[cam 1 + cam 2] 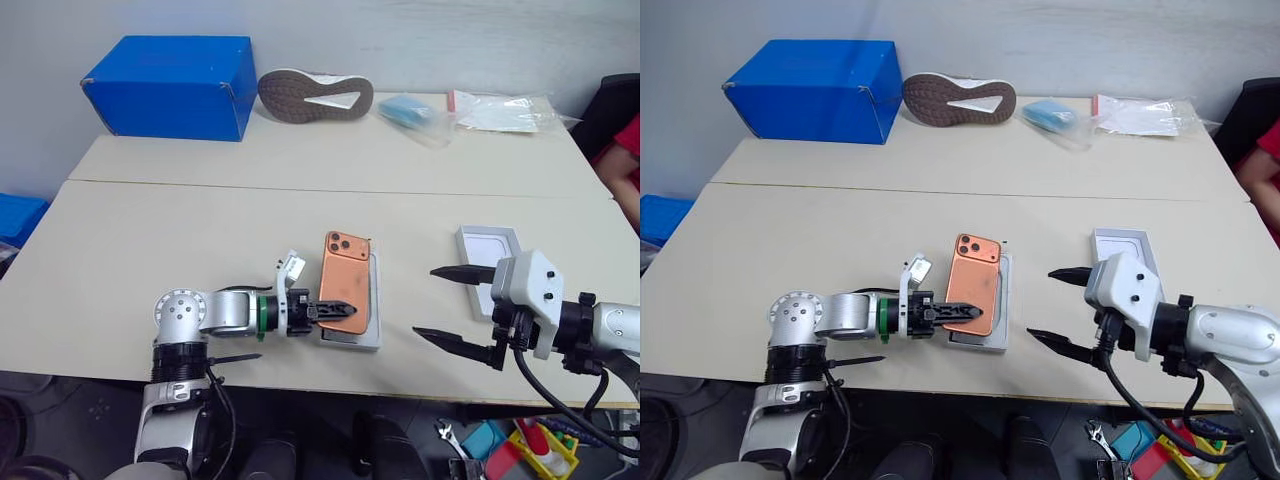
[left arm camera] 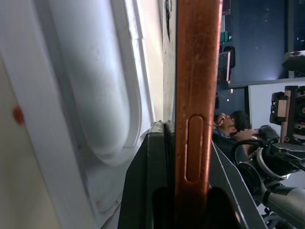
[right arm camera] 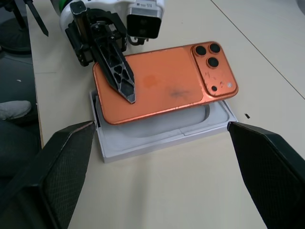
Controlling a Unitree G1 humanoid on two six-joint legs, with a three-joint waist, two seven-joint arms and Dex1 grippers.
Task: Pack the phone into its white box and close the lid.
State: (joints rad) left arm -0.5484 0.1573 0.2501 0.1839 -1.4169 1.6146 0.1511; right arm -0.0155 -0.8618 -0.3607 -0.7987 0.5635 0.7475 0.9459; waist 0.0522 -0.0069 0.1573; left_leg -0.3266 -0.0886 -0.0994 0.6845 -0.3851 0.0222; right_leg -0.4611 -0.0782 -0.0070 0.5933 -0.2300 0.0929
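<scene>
The orange phone is back up, its camera cluster at the far end. My left gripper is shut on its left edge, one finger lying across the back. Under the phone lies the white box, its top showing a white insert with an oval recess. The phone overlaps it, shifted a little to the left. My right gripper is open and holds nothing, just right of the box. The lid lies open side up behind the right gripper.
A big blue box, a shoe sole up, a blue packet and a clear plastic bag line the far side of the table. A person in red is at the right edge.
</scene>
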